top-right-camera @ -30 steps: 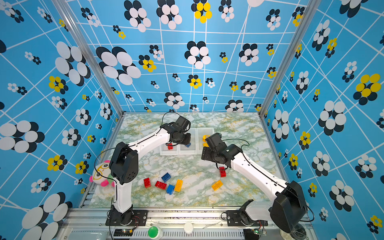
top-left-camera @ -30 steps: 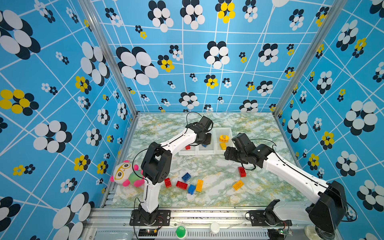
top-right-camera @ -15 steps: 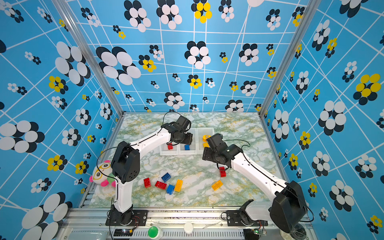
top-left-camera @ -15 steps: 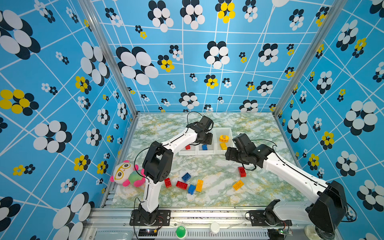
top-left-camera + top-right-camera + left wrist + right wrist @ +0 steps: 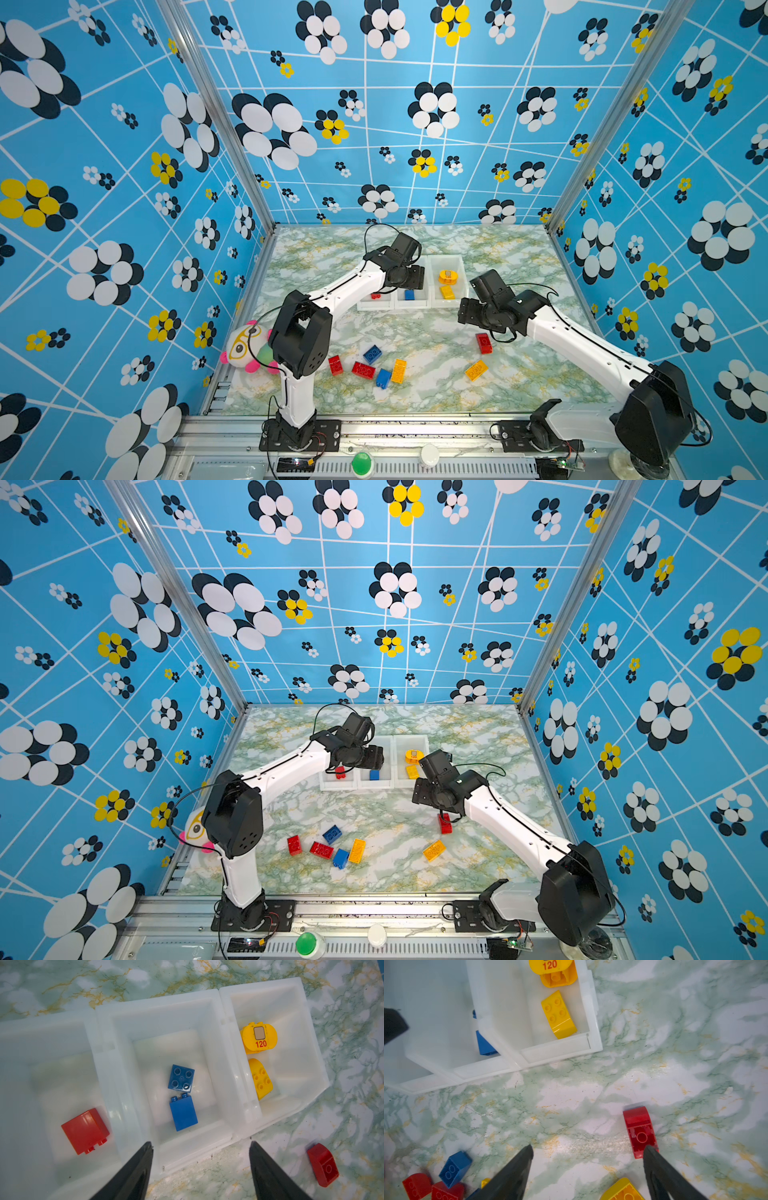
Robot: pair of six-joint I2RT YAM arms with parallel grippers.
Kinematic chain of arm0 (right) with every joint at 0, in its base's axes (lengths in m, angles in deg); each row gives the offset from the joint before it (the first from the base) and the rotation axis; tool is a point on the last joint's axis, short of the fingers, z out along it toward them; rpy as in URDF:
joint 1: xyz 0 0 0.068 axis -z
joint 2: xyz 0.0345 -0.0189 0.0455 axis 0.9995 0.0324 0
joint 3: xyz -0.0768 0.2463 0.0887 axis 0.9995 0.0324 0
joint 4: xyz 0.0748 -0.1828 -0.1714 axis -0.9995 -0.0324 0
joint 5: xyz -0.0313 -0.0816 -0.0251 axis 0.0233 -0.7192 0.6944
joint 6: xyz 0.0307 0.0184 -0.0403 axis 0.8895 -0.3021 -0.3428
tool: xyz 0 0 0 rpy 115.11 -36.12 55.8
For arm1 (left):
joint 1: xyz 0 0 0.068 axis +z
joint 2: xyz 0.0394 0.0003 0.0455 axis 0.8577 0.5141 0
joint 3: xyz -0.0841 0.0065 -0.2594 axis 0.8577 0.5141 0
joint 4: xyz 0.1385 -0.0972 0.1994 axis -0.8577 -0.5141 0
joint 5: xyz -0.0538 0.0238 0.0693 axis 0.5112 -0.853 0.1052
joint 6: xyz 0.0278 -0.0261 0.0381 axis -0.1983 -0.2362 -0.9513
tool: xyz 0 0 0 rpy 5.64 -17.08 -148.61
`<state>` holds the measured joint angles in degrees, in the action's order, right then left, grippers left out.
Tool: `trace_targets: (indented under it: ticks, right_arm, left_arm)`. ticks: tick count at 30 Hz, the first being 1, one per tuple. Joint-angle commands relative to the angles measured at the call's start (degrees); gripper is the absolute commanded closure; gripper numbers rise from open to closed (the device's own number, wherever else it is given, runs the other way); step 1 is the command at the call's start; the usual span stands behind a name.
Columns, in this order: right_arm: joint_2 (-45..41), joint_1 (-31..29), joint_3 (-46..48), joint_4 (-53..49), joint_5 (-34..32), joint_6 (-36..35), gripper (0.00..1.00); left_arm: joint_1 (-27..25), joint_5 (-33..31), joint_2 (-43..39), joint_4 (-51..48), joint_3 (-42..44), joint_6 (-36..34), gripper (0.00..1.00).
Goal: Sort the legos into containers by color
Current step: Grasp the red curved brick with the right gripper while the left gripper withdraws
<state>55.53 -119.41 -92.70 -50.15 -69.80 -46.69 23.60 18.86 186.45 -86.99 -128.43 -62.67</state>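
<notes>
Blue legos (image 5: 182,1112) lie in the middle container (image 5: 162,1004), just ahead of my wide, empty left hand (image 5: 200,1145); a red lego (image 5: 640,1132) on the table (image 5: 591,1095) sits beside one finger of my wide right hand (image 5: 588,1149).

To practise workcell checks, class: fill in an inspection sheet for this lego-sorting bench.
Surface: marbled tabletop, faint dark specks.
Job's things: three joined white bins hold one red brick, two blue bricks, two yellow pieces; seven legos loose on the table.
Clutter: plush toy at the left edge.
Grippers: left gripper open, empty, above the middle bin; right gripper open, empty, beside a loose red brick.
Cables: black cables loop off both arms.
Surroundings: blue flowered walls; green button on the front rail.
</notes>
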Motion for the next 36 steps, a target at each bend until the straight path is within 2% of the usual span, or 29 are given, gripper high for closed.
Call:
trace_targets:
  ticks: [1, 9, 16, 25, 36]
  right_arm:
    - [-0.6, 2.2, 1.7, -2.5, -0.2, -2.6, 0.14]
    - [1.5, 6.0, 4.5, -3.1, 0.3, -5.7, 0.15]
    - [6.1, 6.9, 5.7, -1.7, 1.2, -7.2, 0.16]
    - [10.1, 6.9, 6.5, -0.3, 2.1, -7.7, 0.26]
    - [11.3, 6.9, 8.3, 0.7, 3.4, -7.3, 0.40]
  left_arm:
    - [0.3, 1.6, -4.9, 2.4, 3.9, 1.9, 0.23]
    - [0.4, 2.8, -13.5, 5.1, 12.8, 4.3, 0.18]
    - [0.6, 3.5, -20.6, 6.6, 19.6, 6.6, 0.15]
    - [1.3, 3.4, -28.0, 6.6, 26.5, 8.4, 0.13]
    - [3.0, 4.2, -32.8, 6.4, 30.5, 9.5, 0.10]
